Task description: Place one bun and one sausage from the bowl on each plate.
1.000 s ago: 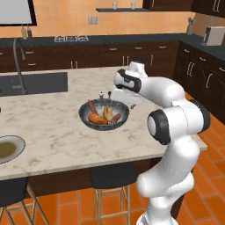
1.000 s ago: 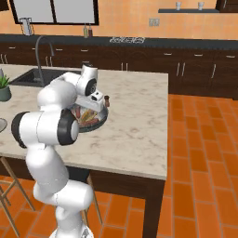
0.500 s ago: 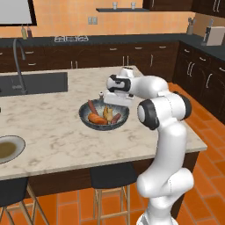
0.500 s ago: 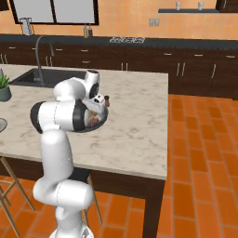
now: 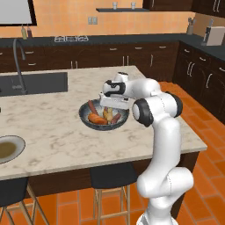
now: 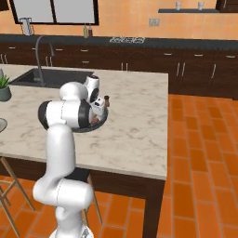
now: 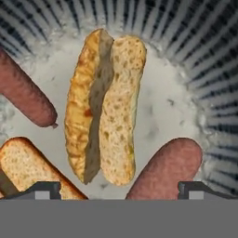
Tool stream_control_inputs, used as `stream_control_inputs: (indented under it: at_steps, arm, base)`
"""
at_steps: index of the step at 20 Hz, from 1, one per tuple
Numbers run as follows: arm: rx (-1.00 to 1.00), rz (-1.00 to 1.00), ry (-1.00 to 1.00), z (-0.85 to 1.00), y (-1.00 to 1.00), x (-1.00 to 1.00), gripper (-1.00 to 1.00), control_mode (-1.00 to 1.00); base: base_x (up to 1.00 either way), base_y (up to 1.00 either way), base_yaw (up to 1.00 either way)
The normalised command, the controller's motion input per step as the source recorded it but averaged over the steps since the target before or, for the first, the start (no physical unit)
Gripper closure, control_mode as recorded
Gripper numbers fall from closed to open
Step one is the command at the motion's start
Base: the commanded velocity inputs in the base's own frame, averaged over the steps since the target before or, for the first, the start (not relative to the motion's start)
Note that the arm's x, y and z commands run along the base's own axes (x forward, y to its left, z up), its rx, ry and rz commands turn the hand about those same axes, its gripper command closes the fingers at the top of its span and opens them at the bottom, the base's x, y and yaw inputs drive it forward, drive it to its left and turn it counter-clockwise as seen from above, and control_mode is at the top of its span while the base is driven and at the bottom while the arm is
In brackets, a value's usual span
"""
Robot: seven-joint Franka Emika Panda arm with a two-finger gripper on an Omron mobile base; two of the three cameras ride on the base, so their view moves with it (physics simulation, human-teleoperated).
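The gripper (image 7: 119, 188) was wide open and held nothing, and the split bun (image 7: 104, 104) lay straight ahead, pointing lengthwise away from it

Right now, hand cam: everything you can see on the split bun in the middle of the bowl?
The split bun is a long hot-dog roll, cut lengthwise and lying open. One half is golden-brown and crusty; the other shows a pale, speckled crumb, with a shadowed crease between them. It holds no filling and looks intact. It lies flat on the pale floor of the bowl, running straight away from the camera, between two sausages and apart from both. The open jaws are above its near end, not touching it.
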Motion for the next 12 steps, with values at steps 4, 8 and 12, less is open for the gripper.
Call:
stream_control_inputs:
  at_steps: [4, 8, 12]
  arm:
    - [0.02, 0.0, -0.09, -0.35, 0.02, 0.24, -1.0, -1.0]
    - [0.0, 0.0, -0.03, -0.24, 0.0, 0.32, -1.0, -1.0]
    - [0.0, 0.0, -0.03, -0.25, 0.0, 0.19, -1.0, -1.0]
  base:
    - [0.0, 0.0, 0.0]
    - [0.0, 0.0, 0.0]
    - [0.0, 0.0, 0.0]
